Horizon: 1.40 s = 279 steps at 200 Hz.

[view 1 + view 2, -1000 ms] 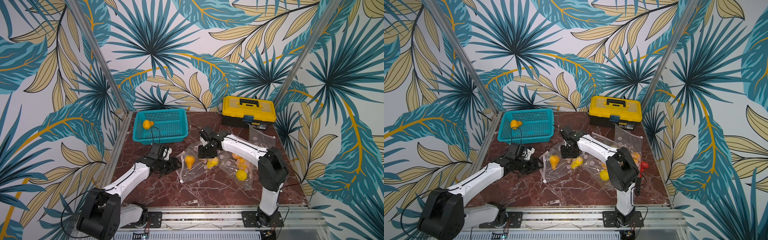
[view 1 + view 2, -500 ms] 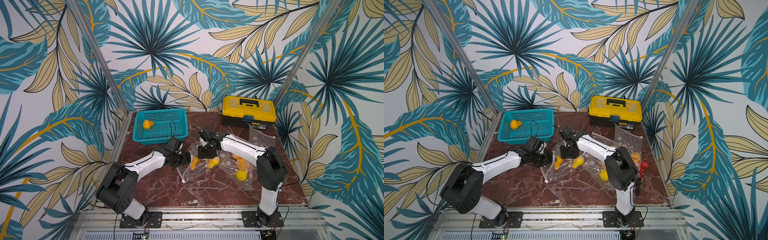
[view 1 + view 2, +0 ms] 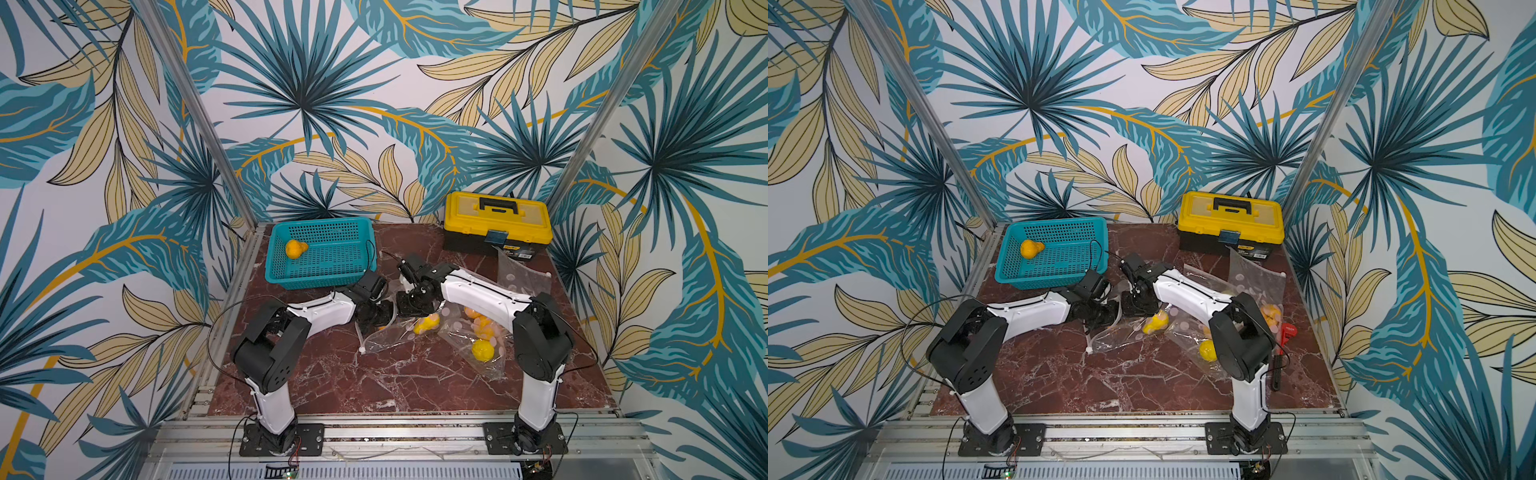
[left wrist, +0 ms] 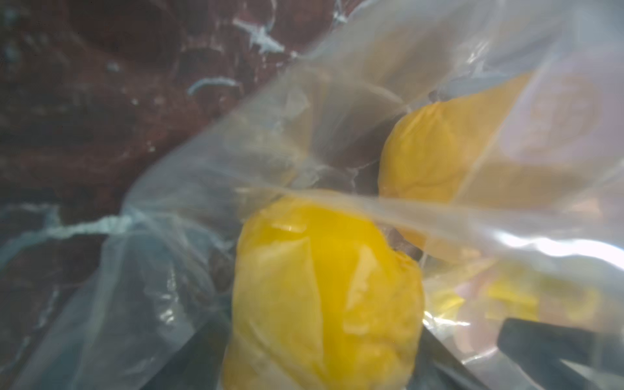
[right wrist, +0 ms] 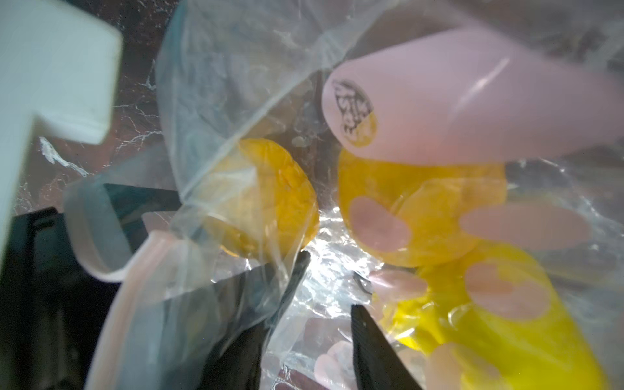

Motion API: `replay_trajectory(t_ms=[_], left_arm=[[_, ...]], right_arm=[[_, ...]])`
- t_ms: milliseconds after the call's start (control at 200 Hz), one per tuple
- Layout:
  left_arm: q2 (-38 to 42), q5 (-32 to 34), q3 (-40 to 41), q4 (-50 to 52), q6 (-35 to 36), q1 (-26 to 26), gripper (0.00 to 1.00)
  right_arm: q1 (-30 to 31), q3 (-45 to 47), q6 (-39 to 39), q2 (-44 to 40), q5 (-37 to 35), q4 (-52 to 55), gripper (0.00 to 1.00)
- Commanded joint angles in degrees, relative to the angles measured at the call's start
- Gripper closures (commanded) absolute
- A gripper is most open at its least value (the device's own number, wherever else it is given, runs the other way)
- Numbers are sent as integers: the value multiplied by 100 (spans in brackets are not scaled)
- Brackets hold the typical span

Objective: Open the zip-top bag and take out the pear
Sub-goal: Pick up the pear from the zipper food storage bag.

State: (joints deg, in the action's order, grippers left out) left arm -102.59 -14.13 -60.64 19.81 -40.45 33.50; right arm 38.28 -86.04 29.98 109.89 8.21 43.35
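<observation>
A clear zip-top bag (image 3: 386,337) (image 3: 1113,332) lies mid-table with its mouth toward the left arm. My left gripper (image 3: 376,318) (image 3: 1100,311) reaches into that mouth. In the left wrist view a yellow pear (image 4: 320,293) fills the space between its open jaws (image 4: 320,337), under crinkled film. A second pear (image 3: 426,324) (image 4: 439,152) lies deeper in the bag. My right gripper (image 3: 413,305) (image 5: 329,280) sits at the bag's far edge, fingers apart, with film draped over one finger (image 5: 290,280).
A teal basket (image 3: 320,281) behind the left arm holds one pear (image 3: 296,248). Another clear bag (image 3: 478,347) of yellow fruit lies under the right arm. A bag (image 3: 521,278) of orange fruit leans by the yellow toolbox (image 3: 496,224). A red wrench (image 3: 1285,332) lies at the right edge.
My left arm swung right from the open table and pushed its gripper into the bag's mouth, over the nearer pear. The right arm stayed where it was.
</observation>
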Motion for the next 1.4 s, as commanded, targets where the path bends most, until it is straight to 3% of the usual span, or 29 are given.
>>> replay_trajectory(t_ms=[0,426,696,966,1217,1392], left_arm=[[-74,67,-47,7,82,43,29],[1212,568,370,774,450,34,46],[1973,570,604,1307,536,-83,50],[2621,290,609,1505,775,-637,50],[2446,565,-46,1561,1305,-1262,50],[1590,834,-1070,1560,1858,-1954,50]], right_arm=[[41,93,8,86,-11,9,55],[-70,303,-9,-11,-298,7,56],[-171,457,0,-115,-327,-35,56],[-190,432,-1,-110,-307,-7,56],[-194,271,-27,-235,-327,149,56],[-190,191,-12,-370,-347,215,55]])
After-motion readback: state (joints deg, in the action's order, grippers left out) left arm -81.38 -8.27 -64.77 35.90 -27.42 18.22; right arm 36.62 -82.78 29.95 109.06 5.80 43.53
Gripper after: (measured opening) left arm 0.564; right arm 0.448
